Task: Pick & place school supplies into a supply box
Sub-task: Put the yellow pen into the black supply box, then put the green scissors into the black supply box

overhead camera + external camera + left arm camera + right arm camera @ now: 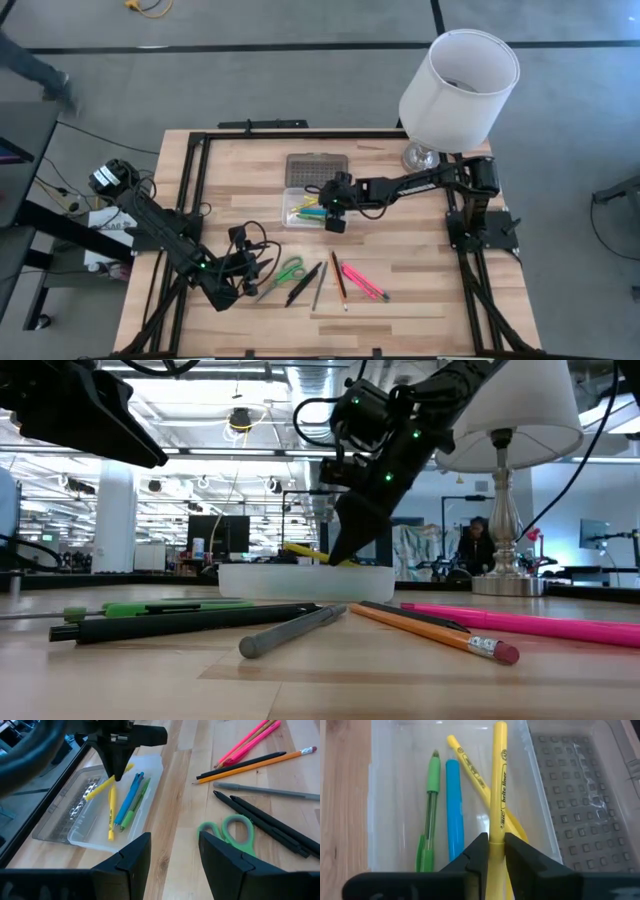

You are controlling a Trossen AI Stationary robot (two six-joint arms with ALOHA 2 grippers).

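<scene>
Slim yellow highlighter (498, 785) with black lettering, tilted.

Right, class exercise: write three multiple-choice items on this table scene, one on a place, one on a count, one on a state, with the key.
1. Where are the green-handled scissors?
A in the supply box
B on the table by the left gripper
C under the lamp

2. How many yellow highlighters show in the supply box?
A two
B none
C four

3. The right gripper is
A idle beside the lamp
B over the box, fingers around a yellow highlighter
C holding the scissors

Key: B, they lie near the left gripper; A, right wrist view shows two; B, same view.
</scene>
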